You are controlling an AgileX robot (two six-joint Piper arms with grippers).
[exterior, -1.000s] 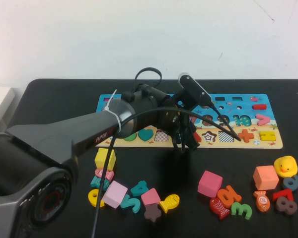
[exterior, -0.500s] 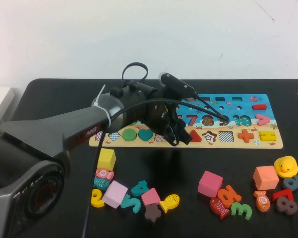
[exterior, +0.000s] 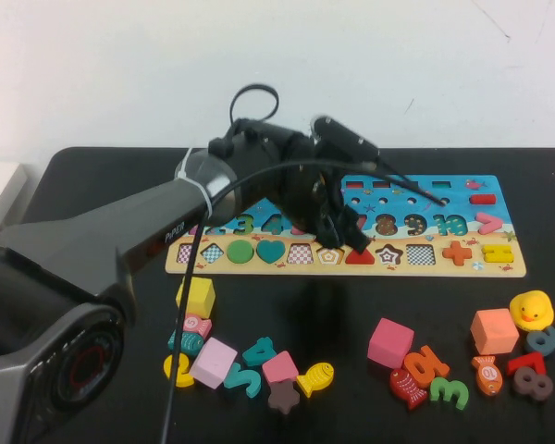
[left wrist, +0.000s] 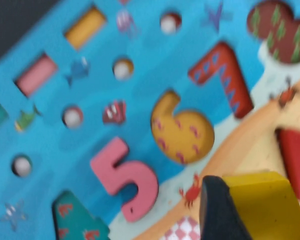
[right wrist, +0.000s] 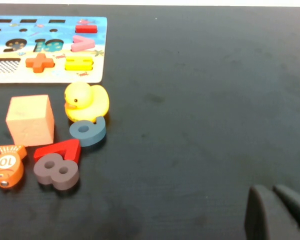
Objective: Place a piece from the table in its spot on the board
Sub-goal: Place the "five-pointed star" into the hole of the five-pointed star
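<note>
The landmark is the long blue and cream wooden puzzle board (exterior: 499, 261), lying with its long side across the black table (exterior: 102, 176).

Off the board's near left corner lies a scatter of loose pieces, among them a yellow wooden cube (exterior: 196, 297) close to the board's edge, with a pink cube (exterior: 215, 362) and a yellow fish (exterior: 315, 377) farther from it.

The left arm (exterior: 120, 250) reaches from the near left diagonally over the board's left half, its wrist bent so the left gripper (exterior: 342, 242) points down at the board's lower row, above the pentagon recess (exterior: 329, 255) and beside the red triangle (exterior: 359, 256). In the left wrist view its fingers (left wrist: 217, 212) pinch a yellow wooden block (left wrist: 262, 202), which hangs just over the board's cream band, near the yellow 6 (left wrist: 182, 131) and pink 5 (left wrist: 127, 175). The block's flat top face is turned toward the camera; its outline is partly cut off, so its long axis cannot be told.

Off the board's near right half sit a magenta cube (exterior: 390, 342) and, farther right, a salmon cube (exterior: 495, 331).

Just off the board's near right corner stands a yellow rubber duck (exterior: 532, 309).

The right gripper (right wrist: 277, 215) hovers over bare table well off the board's right end, its fingers pressed together.
</note>
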